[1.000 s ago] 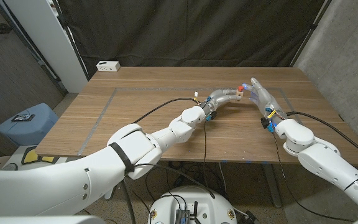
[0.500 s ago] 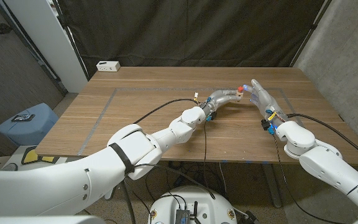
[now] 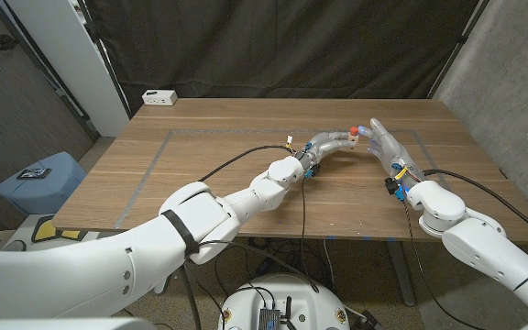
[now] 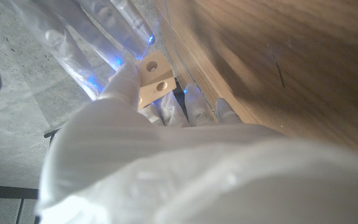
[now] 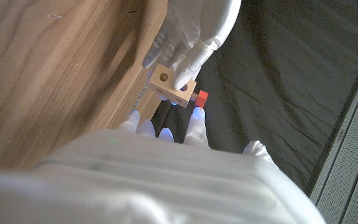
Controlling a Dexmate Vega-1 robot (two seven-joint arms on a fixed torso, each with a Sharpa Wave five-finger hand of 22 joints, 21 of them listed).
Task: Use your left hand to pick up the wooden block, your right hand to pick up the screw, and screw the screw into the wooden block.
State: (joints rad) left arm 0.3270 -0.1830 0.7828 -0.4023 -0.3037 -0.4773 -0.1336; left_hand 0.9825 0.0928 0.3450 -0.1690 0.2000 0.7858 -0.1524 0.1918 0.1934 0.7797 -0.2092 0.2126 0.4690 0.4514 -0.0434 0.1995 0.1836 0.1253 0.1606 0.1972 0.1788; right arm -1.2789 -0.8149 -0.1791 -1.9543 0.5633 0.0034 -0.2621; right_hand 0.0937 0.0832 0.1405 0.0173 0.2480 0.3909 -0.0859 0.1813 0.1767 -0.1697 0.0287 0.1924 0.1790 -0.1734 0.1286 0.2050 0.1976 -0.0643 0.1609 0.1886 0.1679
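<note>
Fingers of the left hand (image 3: 331,142) wrap the wooden block (image 3: 347,139) in the head view, holding it above the far middle of the counter (image 3: 200,183); the right hand (image 3: 385,144) stands just beside it with fingers stretched toward the red-headed screw (image 3: 354,130), though whether they pinch it I cannot tell from here. That brown wood-grain counter carries a grey taped rectangle (image 3: 168,147) and a small white box (image 3: 159,96) at its far left corner, a black curtain (image 3: 282,46) hangs behind, and a blue seat (image 3: 39,181) stands on the floor at left. From the left wrist, the block (image 4: 153,78) shows two round holes, gripped at the hand's (image 4: 129,118) fingertips, with translucent fingers (image 4: 98,37) of the other hand close beyond it against a grey concrete wall (image 4: 17,118). From the right wrist, the left hand (image 5: 191,31) grips the block (image 5: 171,84) over the counter edge, and the screw (image 5: 200,98) sits in the block's side, touched by the right hand's fingertips (image 5: 196,118).
</note>
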